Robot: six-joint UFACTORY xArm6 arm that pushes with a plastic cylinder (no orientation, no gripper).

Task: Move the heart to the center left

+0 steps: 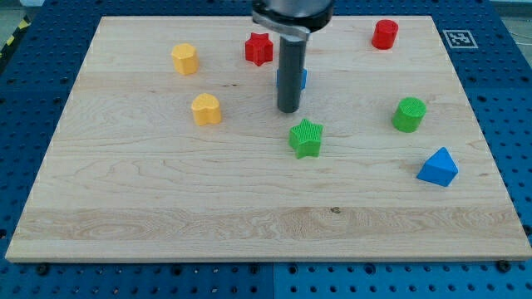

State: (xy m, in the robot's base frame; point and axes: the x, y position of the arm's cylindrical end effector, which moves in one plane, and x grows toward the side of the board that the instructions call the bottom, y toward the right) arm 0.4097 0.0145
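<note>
Pushing the yellow heart: contact notes

Working from the view's bottom upward, you first cross bare wooden board (166, 224). Next comes the blue triangular block (438, 168) at the view's right, then the green star (306, 138) near the middle and the green cylinder (409, 114) to its right.

Your target, the yellow heart (206, 109), sits left of centre in the upper half. It stands alone, well apart from its neighbours.

My tip (288, 110) is a bare rod with nothing to open or close. It touches no block you can confirm. It stands right of the heart at about the same height in the view, just above the green star. A blue block (301, 80) is mostly hidden behind the rod; contact there cannot be told.

Farther up: the yellow hexagonal block (184, 59), red star (259, 48), red cylinder (385, 34).

Handling, as judgement: the heart looks small, rigid and light, likely to slide easily on smooth wood. Its lobed outline may make it spin under an off-centre push. Meet its right face squarely, through the middle, and drive it leftward.
</note>
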